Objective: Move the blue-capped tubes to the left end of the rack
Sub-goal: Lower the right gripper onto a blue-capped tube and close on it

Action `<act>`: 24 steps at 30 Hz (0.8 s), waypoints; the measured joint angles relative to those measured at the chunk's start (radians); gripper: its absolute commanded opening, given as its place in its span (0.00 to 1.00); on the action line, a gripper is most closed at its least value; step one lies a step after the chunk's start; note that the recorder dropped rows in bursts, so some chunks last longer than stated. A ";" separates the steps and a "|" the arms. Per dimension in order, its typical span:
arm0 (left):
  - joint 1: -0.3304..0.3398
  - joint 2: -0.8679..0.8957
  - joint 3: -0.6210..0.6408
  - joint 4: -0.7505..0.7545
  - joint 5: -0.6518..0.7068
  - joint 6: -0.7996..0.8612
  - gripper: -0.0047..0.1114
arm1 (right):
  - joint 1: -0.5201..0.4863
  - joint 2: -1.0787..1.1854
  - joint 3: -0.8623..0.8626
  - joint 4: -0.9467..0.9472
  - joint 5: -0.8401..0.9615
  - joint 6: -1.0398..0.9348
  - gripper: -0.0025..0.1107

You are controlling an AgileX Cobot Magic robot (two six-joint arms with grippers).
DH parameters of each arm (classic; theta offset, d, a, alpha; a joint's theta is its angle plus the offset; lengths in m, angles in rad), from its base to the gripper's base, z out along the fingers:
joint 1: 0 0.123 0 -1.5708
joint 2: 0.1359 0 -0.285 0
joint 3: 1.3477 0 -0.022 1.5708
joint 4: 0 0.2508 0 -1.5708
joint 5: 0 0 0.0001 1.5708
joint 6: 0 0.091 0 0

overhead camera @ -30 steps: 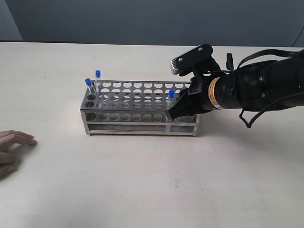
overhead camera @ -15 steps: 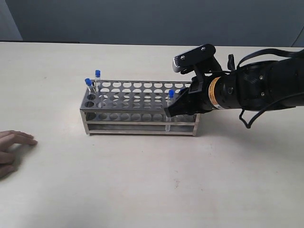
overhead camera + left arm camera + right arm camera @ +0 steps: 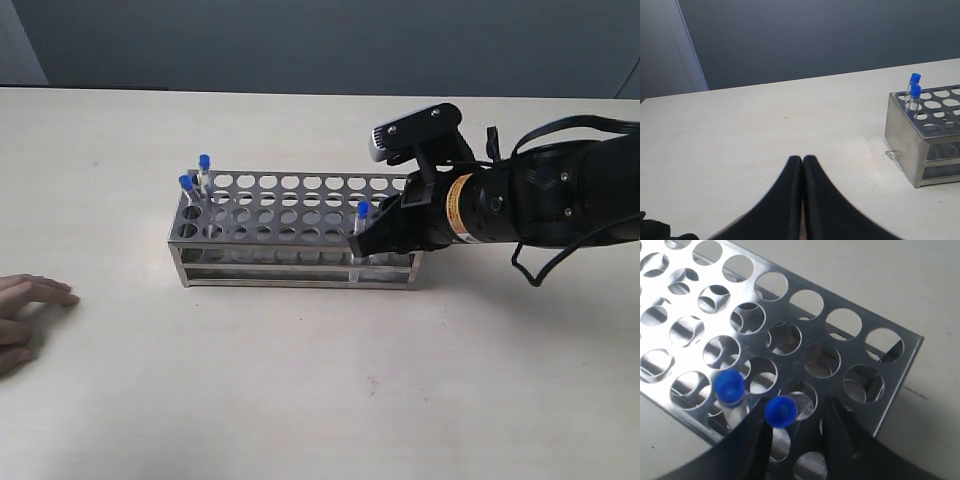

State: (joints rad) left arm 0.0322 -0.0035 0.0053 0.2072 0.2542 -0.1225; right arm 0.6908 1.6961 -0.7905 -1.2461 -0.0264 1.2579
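Observation:
The steel rack (image 3: 295,270) stands mid-table. Two blue-capped tubes (image 3: 204,161) (image 3: 186,184) stand at its left end, also seen in the left wrist view (image 3: 914,92). A third tube (image 3: 363,210) stands near the right end. My right gripper (image 3: 378,238) hangs over that end, open. In the right wrist view its dark fingers (image 3: 840,435) straddle a fourth tube's blue cap (image 3: 781,411), which sits close to one finger; the neighbouring cap (image 3: 730,387) is just outside. My left gripper (image 3: 802,160) is shut and empty, low over bare table short of the rack (image 3: 912,145).
A person's hand (image 3: 25,310) rests on the table at the far left edge. The rack's remaining holes (image 3: 790,337) hold nothing. A dark wall runs behind the table's far edge.
My right gripper has kept its height over the rack's right end and shifted slightly right. The fourth cap, partly visible earlier, is now hidden behind it in the exterior view.

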 measured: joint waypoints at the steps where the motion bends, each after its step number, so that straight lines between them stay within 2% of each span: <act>1: 0.000 0.000 0.000 0.000 0.000 0.000 0.05 | 0.000 0.000 0.000 0.000 -0.002 -0.004 0.31; 6: 0.000 0.000 0.000 0.000 0.000 0.000 0.05 | 0.000 0.000 -0.004 0.000 -0.004 -0.025 0.32; 11: 0.000 0.000 0.000 0.000 0.000 0.000 0.05 | 0.002 0.000 -0.025 0.000 -0.038 -0.037 0.45; 24: 0.000 0.000 0.000 0.000 0.000 0.000 0.05 | 0.002 0.029 -0.038 0.000 -0.020 -0.050 0.45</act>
State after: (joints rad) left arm 0.0322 -0.0035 0.0053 0.2072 0.2542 -0.1225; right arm 0.6927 1.7252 -0.8290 -1.2461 -0.0464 1.2082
